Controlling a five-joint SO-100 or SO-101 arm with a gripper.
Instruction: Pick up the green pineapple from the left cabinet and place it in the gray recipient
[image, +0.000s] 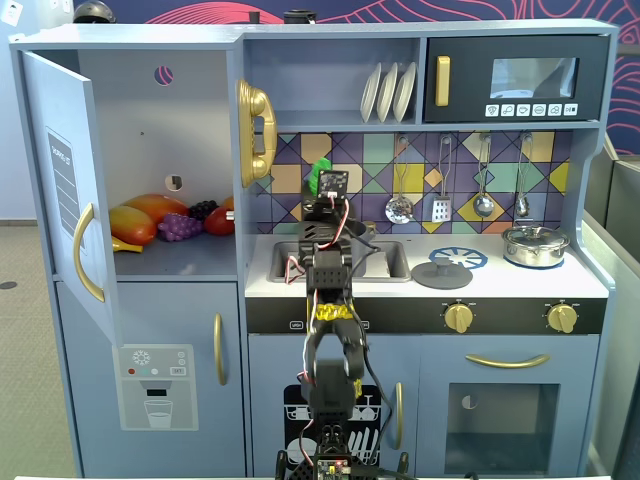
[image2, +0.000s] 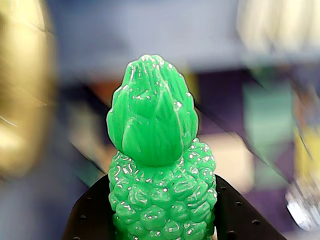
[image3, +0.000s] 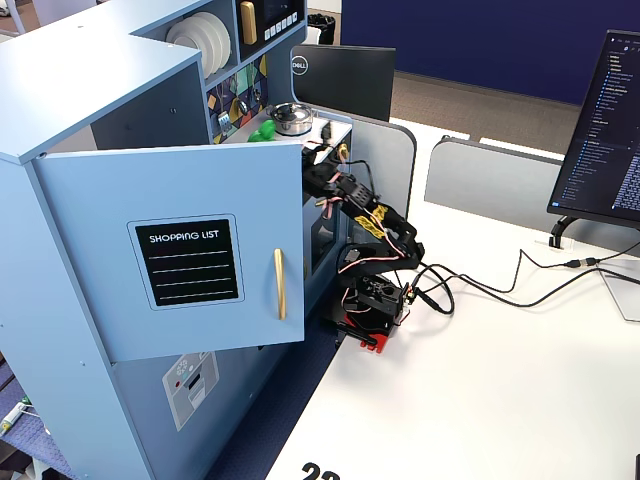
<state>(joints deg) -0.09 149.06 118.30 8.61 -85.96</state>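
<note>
Wrist view, green pineapple (image2: 162, 165) upright, between black fingers (image2: 92, 215)

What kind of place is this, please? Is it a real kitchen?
Probably not: it looks like an office or lab. The kitchen is a toy, pale blue with a printed microwave, and it stands beside a white desk with a monitor. The gripper holds a green pineapple.

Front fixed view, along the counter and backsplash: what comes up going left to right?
Gold phone → green pineapple in the end effector → ladle → gray lid → silver lidded pot.
</note>
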